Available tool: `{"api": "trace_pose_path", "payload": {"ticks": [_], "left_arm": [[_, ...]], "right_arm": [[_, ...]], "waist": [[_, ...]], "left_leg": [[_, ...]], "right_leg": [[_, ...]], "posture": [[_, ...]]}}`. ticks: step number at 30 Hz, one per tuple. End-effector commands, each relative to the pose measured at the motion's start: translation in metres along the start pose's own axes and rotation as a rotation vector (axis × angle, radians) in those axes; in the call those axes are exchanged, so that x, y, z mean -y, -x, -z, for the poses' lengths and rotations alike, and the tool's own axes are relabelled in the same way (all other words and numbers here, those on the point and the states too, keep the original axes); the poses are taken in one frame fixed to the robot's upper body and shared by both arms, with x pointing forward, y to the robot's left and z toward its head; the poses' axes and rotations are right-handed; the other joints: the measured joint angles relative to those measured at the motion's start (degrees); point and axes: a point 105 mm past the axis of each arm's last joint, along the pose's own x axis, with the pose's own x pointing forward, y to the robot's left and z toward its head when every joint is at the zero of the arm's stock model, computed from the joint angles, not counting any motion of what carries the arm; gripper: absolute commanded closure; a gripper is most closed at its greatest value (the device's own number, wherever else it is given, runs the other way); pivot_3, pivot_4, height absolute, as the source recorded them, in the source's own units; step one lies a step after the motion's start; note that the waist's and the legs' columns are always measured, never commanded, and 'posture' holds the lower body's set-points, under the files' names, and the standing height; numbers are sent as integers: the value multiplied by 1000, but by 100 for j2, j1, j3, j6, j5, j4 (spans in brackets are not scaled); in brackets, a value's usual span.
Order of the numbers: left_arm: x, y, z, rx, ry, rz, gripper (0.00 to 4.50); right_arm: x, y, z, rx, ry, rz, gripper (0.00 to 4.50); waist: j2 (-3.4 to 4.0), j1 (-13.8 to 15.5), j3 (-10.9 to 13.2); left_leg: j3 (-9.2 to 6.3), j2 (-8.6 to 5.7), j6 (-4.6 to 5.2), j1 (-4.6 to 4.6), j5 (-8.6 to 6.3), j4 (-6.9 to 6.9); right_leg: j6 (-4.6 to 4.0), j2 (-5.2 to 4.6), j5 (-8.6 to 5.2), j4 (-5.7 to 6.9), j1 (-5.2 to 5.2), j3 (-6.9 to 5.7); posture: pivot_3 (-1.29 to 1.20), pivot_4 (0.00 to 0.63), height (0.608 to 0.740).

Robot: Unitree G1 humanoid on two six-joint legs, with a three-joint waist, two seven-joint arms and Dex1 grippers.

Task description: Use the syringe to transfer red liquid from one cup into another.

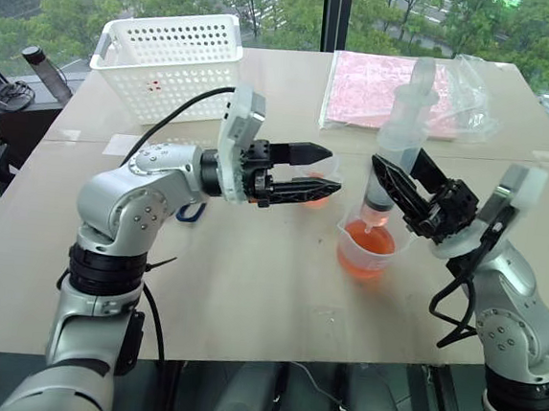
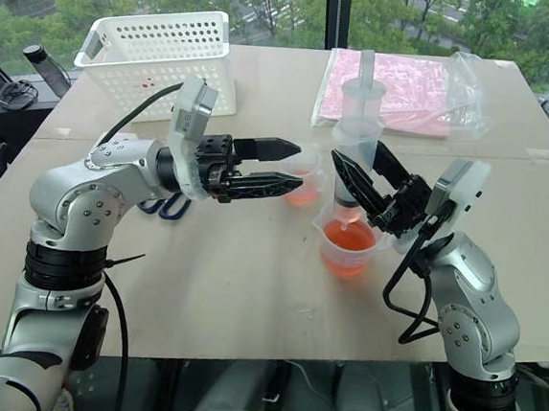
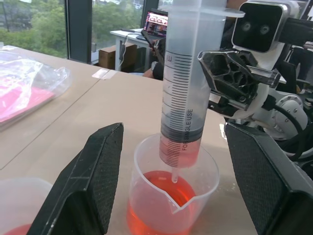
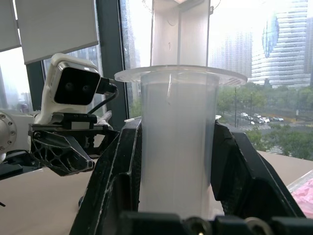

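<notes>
The syringe (image 1: 396,139) stands upright, tip down over the beaker (image 1: 372,248) mid-bench, right claw (image 1: 396,192) clamped on its barrel. Left claw (image 1: 321,171), jaws apart, at nine o'clock beside it; open bench (image 1: 248,290) nearer.

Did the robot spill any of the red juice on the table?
No spill stands out. The red liquid sits inside the beaker, with a little in the syringe held upright over it and some in the small cup. The table looks dry.

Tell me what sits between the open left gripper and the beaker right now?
The small cup with a little red liquid sits there, just beyond the left gripper fingertips, beside the beaker. Both eye views show it.
</notes>
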Motion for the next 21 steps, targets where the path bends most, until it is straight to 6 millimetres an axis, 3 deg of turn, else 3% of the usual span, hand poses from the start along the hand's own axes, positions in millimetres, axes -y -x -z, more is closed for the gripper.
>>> {"api": "trace_pose_path", "payload": {"ticks": [1, 7, 10, 12, 17, 21], "left_arm": [[3, 1, -9, 29, -62, -18, 1167], [-8, 6, -15, 72, -60, -99, 1167], [-26, 19, -26, 136, -67, -215, 1167], [-32, 27, -30, 144, -85, -263, 1167], [-35, 52, -33, 124, -106, -352, 1167], [-24, 68, -26, 73, -112, -389, 1167]], "right_arm": [[-4, -2, -15, 33, 44, -26, 3040], [-1, -7, -23, 40, 56, -37, 3040], [-2, -34, -53, 165, 34, -63, 3040], [0, -50, -60, 185, 45, -68, 3040], [31, -101, -41, 150, 99, 25, 3040], [43, -122, -16, 132, 97, 61, 3040]], "waist": [[0, 0, 0], [0, 3, 0], [1, -46, 1], [1, -56, 0], [-2, -63, -2], [-2, -122, -1]], "left_leg": [[0, 0, 0, 0, 0, 0], [0, 0, 0, 0, 0, 0], [3, 0, 0, -2, 0, 1], [6, 4, -1, 2, 1, 1], [8, 5, -4, -1, 2, -4], [3, 2, -4, -9, 2, -7]], "right_leg": [[0, 0, 0, 0, 0, 0], [0, 0, 0, 0, 0, 0], [0, -2, 0, 2, -1, 5], [-1, -1, 1, 9, -2, 9], [-5, 5, 3, 6, -15, 8], [-5, 5, 3, 2, -21, 11]], "posture": [[0, 150, 740], [0, 150, 740], [0, 150, 740], [0, 150, 740], [0, 150, 740], [0, 150, 740]]}}
